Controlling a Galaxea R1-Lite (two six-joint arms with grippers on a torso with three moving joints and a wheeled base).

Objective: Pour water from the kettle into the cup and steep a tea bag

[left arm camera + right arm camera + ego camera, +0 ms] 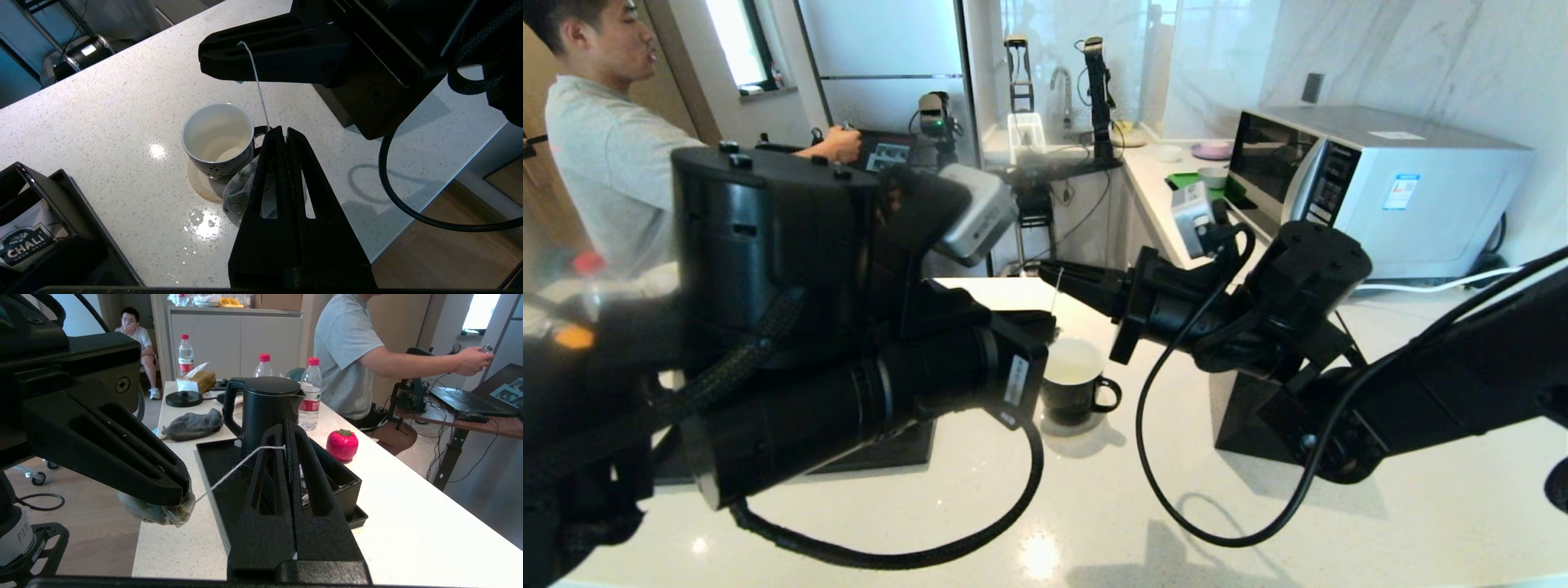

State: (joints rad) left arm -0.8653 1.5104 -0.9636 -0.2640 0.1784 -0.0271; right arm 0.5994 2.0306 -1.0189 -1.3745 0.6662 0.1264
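The tea bag, a mesh pouch of dark leaves, hangs pinched in my left gripper, which is shut on it just beside the cup and above the counter. Its white string runs taut up to my right gripper, shut on the string's end. The small black cup has a white inside, looks to hold water, and stands on a wet ring. In the right wrist view, my right gripper pinches the string. The black kettle stands upright on a tray beyond.
A black tray carries a compartment box holding a CHALI sachet. A black block stands right of the cup. Water drops lie near it. A red strawberry-shaped object, bottles and a grey cloth sit further off. A microwave stands back right.
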